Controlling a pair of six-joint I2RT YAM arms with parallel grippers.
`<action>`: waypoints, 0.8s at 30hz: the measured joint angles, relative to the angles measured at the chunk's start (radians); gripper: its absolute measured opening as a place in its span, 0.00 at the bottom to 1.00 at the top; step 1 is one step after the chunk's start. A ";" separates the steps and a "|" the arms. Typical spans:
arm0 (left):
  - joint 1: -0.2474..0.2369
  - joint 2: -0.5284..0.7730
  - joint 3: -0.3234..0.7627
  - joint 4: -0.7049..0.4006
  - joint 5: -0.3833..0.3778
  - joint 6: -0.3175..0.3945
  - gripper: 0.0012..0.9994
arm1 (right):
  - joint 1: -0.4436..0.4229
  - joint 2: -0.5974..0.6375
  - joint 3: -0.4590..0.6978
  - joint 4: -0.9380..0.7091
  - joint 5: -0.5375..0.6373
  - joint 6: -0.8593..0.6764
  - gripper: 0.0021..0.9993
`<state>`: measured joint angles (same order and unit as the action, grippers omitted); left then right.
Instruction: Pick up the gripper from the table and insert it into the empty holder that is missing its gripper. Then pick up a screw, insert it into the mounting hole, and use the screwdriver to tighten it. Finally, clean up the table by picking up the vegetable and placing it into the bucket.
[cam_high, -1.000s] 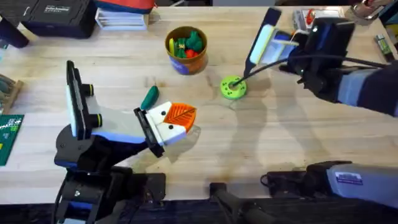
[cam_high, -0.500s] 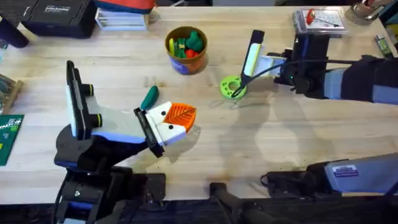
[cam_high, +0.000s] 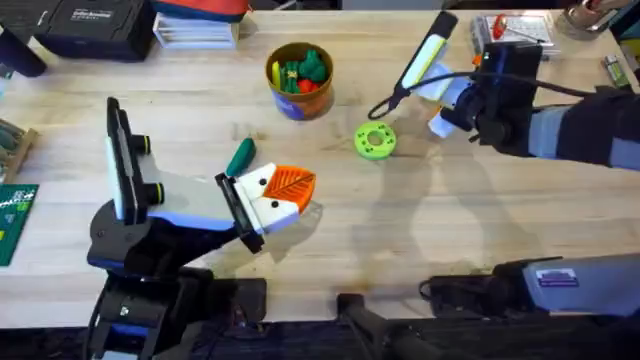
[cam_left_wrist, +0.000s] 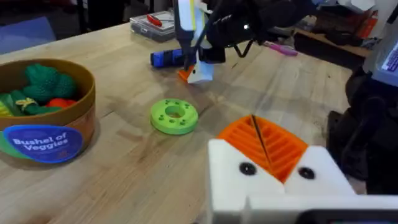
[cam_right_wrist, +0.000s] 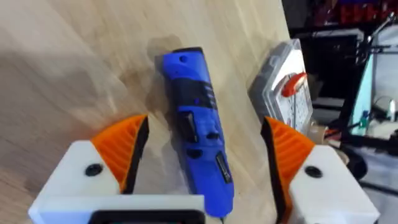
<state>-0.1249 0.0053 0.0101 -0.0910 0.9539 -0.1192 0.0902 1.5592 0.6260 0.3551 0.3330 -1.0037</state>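
Two arms are over the wooden table (cam_high: 420, 250). On the left, the left gripper (cam_high: 283, 195) is held well above the wood, its orange ridged gripper (cam_high: 292, 183) seated on the white holder (cam_high: 262, 200); from the left wrist view the orange pads look pressed together with nothing between them. A small dark-green vegetable (cam_high: 241, 156) lies on the table just beside that gripper, on its far side. Farther back, near the middle, stands the bucket (cam_high: 299, 80), blue-bodied with a yellow rim, with toy vegetables already inside it. To its right lies a flat bright-green disc (cam_high: 376, 141) with a hole. Farther right, the right gripper (cam_right_wrist: 205, 155) hangs above the blue screwdriver (cam_right_wrist: 196, 127), which lies flat on the table between its widely spread orange fingers (cam_right_wrist: 124, 146); the fingers do not touch it. A clear plastic parts case (cam_high: 512, 28) sits near the far right edge.
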 joint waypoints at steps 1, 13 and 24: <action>0.000 0.000 0.000 0.000 0.000 0.000 0.00 | 0.000 -0.011 -0.001 -0.005 -0.001 0.027 0.99; 0.000 0.000 0.000 0.000 0.000 0.000 0.00 | 0.003 -0.313 0.106 -0.491 -0.119 0.396 0.99; 0.000 0.000 0.000 0.000 0.000 0.000 0.00 | 0.126 -0.405 0.463 -1.180 -0.370 0.658 0.99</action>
<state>-0.1249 0.0055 0.0101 -0.0910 0.9539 -0.1192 0.2163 1.1538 1.0890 -0.8247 -0.0365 -0.3457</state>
